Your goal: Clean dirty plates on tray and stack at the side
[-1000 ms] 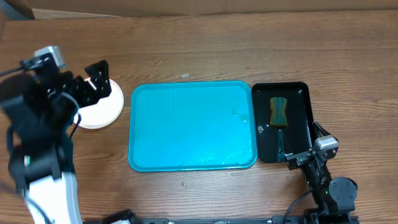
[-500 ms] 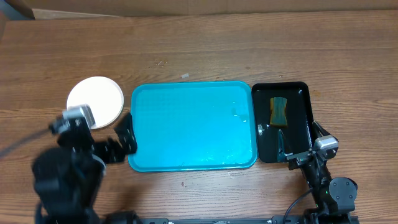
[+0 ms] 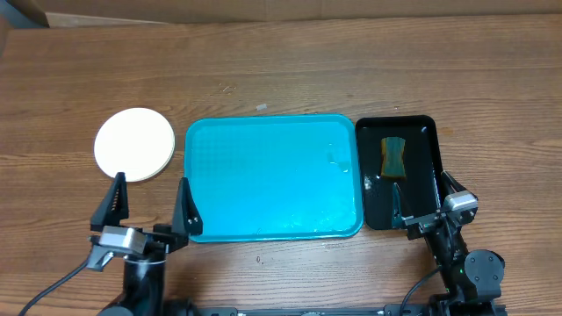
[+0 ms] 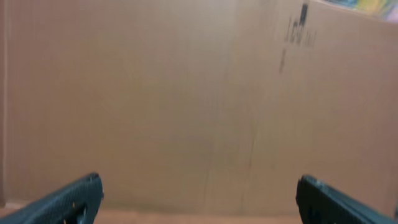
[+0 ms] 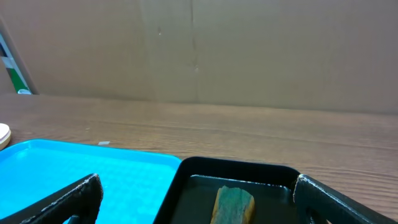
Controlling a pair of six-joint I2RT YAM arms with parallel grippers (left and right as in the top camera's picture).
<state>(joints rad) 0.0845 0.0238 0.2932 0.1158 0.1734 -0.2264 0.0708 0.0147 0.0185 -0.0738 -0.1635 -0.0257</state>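
Note:
A white round plate lies on the wooden table left of the turquoise tray; from above I cannot tell whether other plates lie under it. The tray holds no plates. My left gripper is open and empty, high above the front edge, between plate and tray; its wrist view shows only its two fingertips and a cardboard wall. My right gripper is open and empty at the near end of the black tray. In the right wrist view the right gripper frames the sponge, and the plate's edge shows at the far left.
A smaller glossy black tray stands against the turquoise tray's right side and holds a green-and-yellow sponge. A cardboard wall runs along the table's far edge.
My left arm has swung from over the plate back to the table's front edge, and the plate is now fully uncovered. The right arm has not moved.

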